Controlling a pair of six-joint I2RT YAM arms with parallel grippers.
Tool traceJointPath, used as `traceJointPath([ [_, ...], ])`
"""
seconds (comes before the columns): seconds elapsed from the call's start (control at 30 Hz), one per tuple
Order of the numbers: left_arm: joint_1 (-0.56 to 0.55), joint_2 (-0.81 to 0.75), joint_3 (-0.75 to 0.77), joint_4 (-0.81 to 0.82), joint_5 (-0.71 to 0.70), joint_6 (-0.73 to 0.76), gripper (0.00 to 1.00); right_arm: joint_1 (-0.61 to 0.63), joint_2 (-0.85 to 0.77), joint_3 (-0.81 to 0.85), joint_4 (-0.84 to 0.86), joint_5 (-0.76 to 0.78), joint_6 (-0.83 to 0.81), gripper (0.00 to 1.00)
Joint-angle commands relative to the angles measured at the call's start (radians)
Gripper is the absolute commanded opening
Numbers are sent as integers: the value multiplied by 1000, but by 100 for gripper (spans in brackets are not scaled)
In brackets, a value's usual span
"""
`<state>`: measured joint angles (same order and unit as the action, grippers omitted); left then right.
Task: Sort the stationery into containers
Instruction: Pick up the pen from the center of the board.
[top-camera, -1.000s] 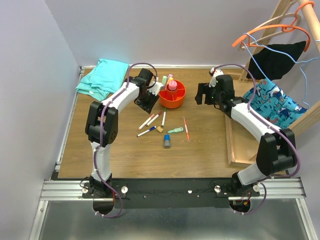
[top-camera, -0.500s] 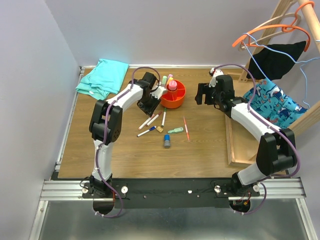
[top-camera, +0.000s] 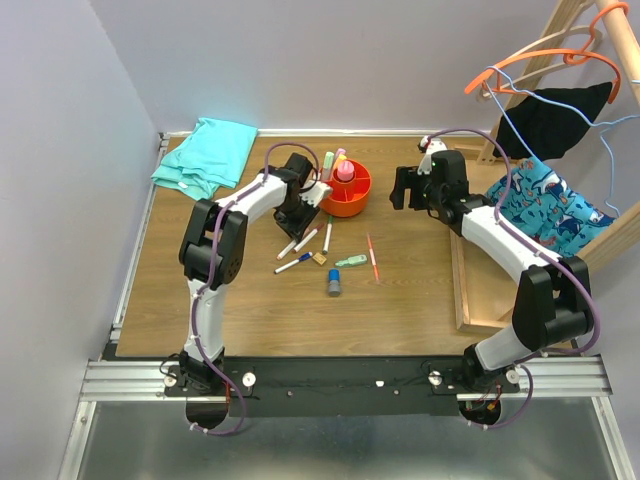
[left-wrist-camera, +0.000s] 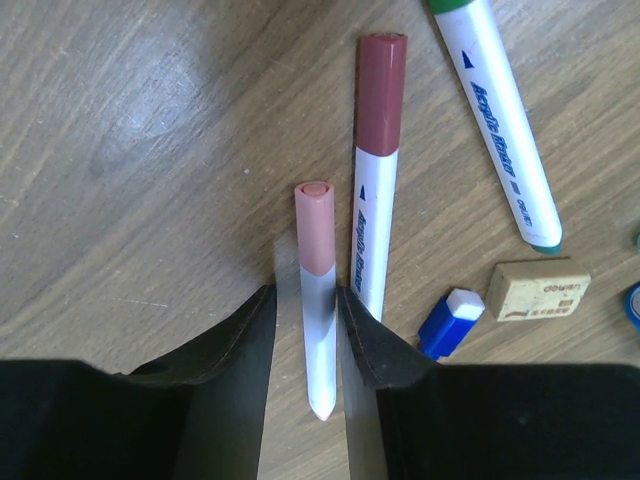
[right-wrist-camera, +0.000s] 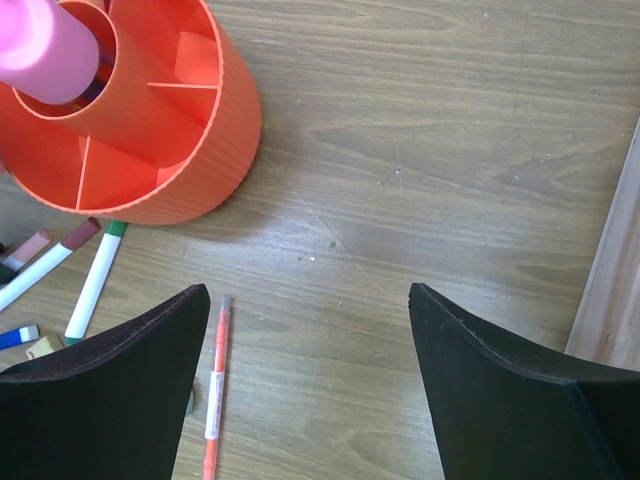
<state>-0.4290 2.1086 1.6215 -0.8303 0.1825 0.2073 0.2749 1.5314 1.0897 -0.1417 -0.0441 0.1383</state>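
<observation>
My left gripper is down at the table just left of the round orange-red organiser. In the left wrist view its jaws stand narrowly apart around a white marker with a pink cap; the right finger touches it and a thin gap shows on the left. Beside it lie a maroon-capped marker, a green-tipped marker, a blue-capped one and the tan block. A green highlighter, a blue-grey cylinder and the thin orange pen lie nearer. My right gripper hovers open and empty, the organiser at its upper left and the pen by its left finger.
A teal folded cloth lies at the far left corner. A large wooden tray stands along the right side with a patterned cloth in it. A rack with hangers and a black garment is at the far right.
My left gripper has moved from the organiser's left rim down and nearer, onto the group of markers. The right arm has not moved.
</observation>
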Motion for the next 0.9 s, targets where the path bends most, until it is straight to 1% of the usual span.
traceJointPath([
  [0.0,-16,31,-9,33,-48,-22,38,-3,6,-16,25,-7,3,88],
  [0.2,-50,62,5,40,-74,-35,36,-3,-2,-25,27,-10,6,88],
  [0.33,-56,68,-15,48,-98,-45,36,-2,-10,-31,25,-7,3,88],
  [0.43,-56,65,-41,57,-112,-42,30,-3,-14,-37,25,-5,1,88],
  [0.47,-56,62,-46,59,-112,-43,26,-3,-17,-37,27,-5,3,88],
  [0.53,-53,41,-69,62,-107,-42,23,-3,-20,-39,25,-7,3,88],
  [0.57,-53,28,-77,65,-95,-43,19,-3,-22,-39,25,-7,1,88],
  [0.7,-39,-66,-71,45,-60,-33,17,-3,-22,-33,27,-2,-2,88],
  [0.77,-28,-105,-37,25,-52,-22,16,-3,-17,-27,27,-3,-5,88],
  [0.8,-25,-140,-19,14,-17,-14,16,-3,-16,-25,25,-5,-8,88],
  [0.87,-19,-182,24,3,-2,-5,16,-3,-13,-17,22,-4,-11,88],
])
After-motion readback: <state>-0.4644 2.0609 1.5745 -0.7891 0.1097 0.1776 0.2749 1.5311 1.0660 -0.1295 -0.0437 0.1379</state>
